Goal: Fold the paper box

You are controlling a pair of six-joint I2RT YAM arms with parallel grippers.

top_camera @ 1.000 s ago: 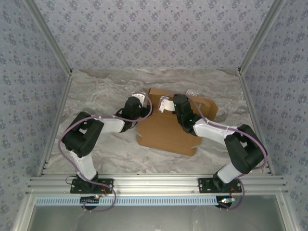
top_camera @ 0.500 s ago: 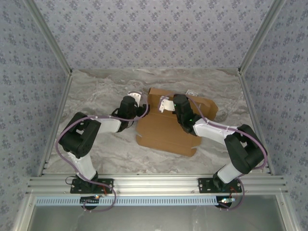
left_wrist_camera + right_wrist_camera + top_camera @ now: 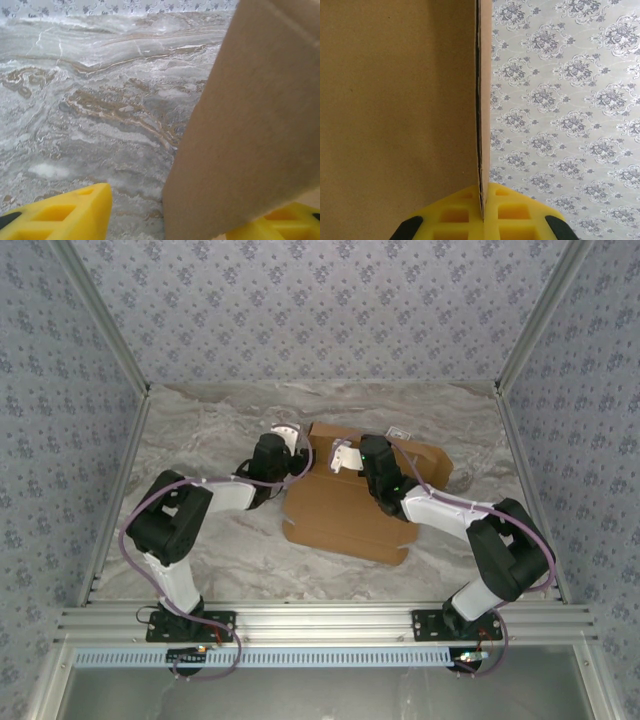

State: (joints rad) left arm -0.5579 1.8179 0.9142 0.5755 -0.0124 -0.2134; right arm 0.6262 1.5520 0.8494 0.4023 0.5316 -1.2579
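One brown paper box point(image 3: 350, 515) lay partly folded near the middle of the marble table point(image 3: 200, 420), between the two arms. The right gripper point(image 3: 482, 202) was pinched on the edge of one cardboard wall. The left gripper point(image 3: 169, 217) stood spread at the box's left side, a flap between its yellow fingers point(image 3: 65, 215) with a gap on one side.

The paper box point(image 3: 345, 520) blocks the centre; left table point(image 3: 200, 430) seems open.
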